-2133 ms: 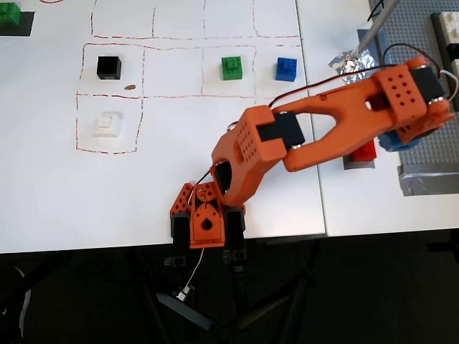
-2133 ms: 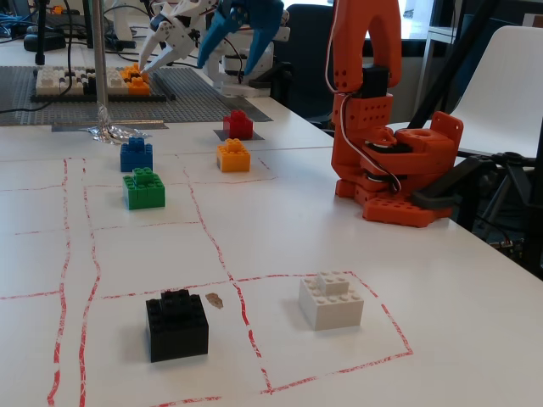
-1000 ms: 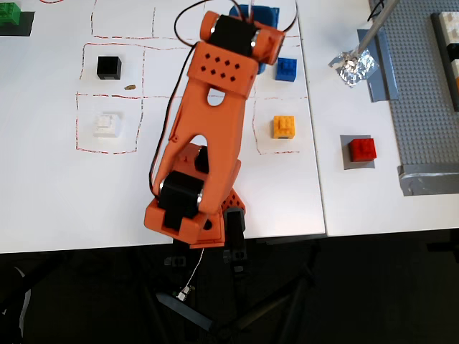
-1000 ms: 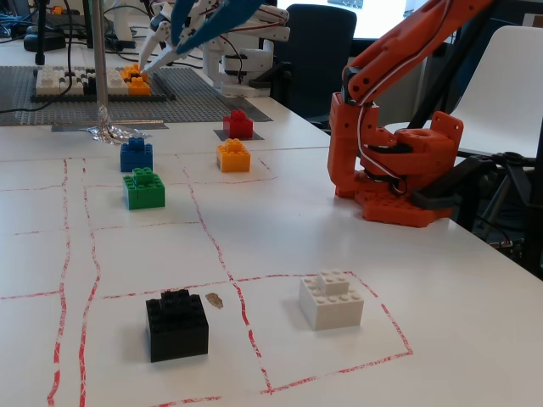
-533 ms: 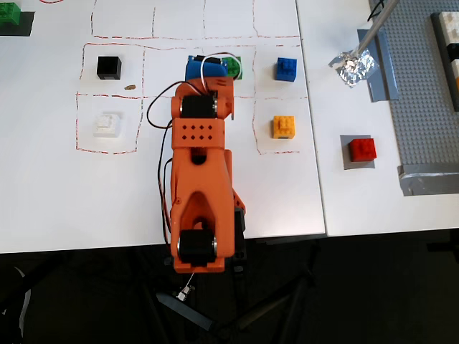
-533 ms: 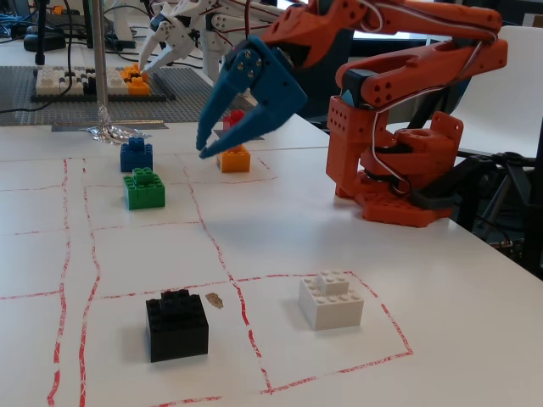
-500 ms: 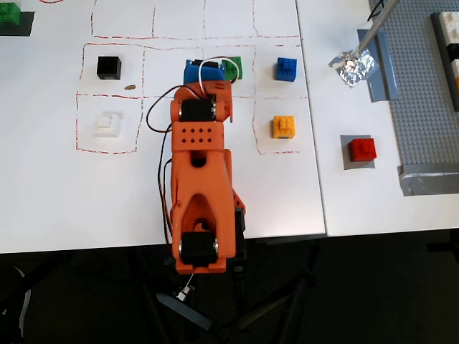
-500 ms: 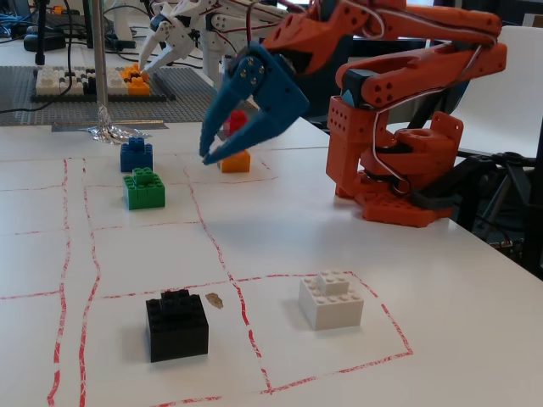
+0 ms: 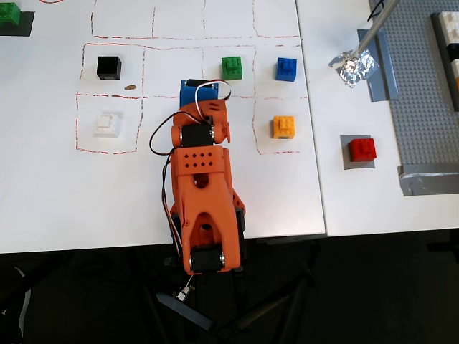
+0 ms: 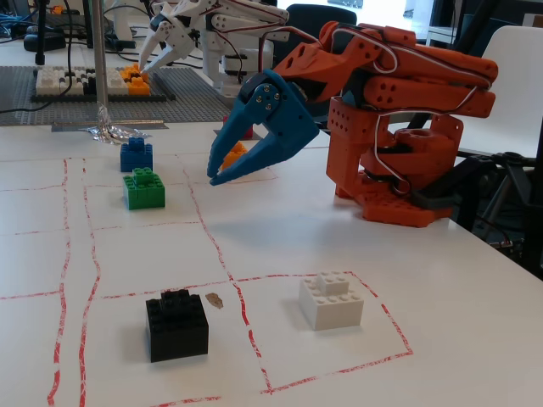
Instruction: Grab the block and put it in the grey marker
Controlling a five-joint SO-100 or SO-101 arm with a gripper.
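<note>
My blue two-finger gripper (image 10: 222, 170) hangs shut and empty above the white desk (image 9: 57, 208). The small red studded block (image 9: 362, 150) already sits on the flat grey square marker (image 9: 345, 163), well to my gripper's right overhead.

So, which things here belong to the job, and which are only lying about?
Belong to the job:
- red block, already sitting on the grey marker
- grey marker
- the arm's blue fingers, empty

Only lying about:
- green brick
- blue brick
- orange brick
- black brick
- white brick
- silver foil
- grey baseplate
</note>
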